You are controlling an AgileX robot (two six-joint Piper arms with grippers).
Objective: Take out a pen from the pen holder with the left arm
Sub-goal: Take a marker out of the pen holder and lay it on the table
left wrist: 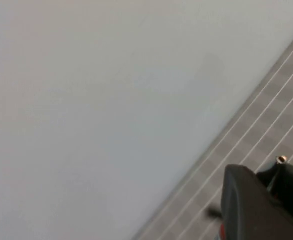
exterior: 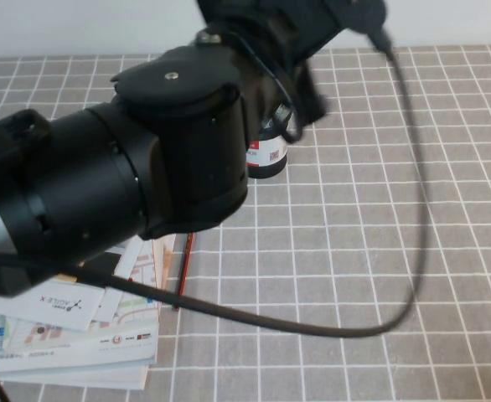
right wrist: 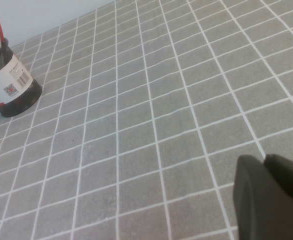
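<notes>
The left arm (exterior: 145, 167) hides most of the pen holder (exterior: 268, 157). The left gripper (exterior: 302, 105) is right by it, and I cannot tell if it is open. The right gripper (right wrist: 271, 200), closed, is far from it. Booklets (exterior: 78, 339) lie near it.

A grey matte tabletop (exterior: 354, 243), ruled by thin white lines into a grid of squares, fills most of the high view and runs out of frame at both sides and at the near edge. Along its far edge it meets 1 plain off-white wall (exterior: 61, 25) in a straight seam across the top of that view. In the left wrist view the wall takes up most of the picture, with the grid showing only in 1 corner. The light is soft and even, and shadows on the grey surface are faint and soft-edged.
</notes>
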